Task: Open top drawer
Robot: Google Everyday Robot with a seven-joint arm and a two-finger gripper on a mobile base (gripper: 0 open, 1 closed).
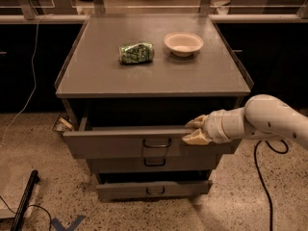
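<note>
The top drawer [120,143], the widest grey one with a small loop handle [157,143], stands pulled partway out of the grey cabinet. The dark gap behind its front hides the inside. My gripper [195,130] comes in from the right on a white arm. It sits at the right part of the drawer front's top edge. One tan finger [197,122] lies over the edge and the other is against the front face, the jaws opening.
The middle drawer [154,163] and the bottom drawer [154,190] sit below, the bottom one slightly out. On the cabinet top [154,78] lie a green crumpled can [136,53] and a white bowl [183,43]. A black cable [262,177] trails on the floor at right, and a dark pole [24,201] at left.
</note>
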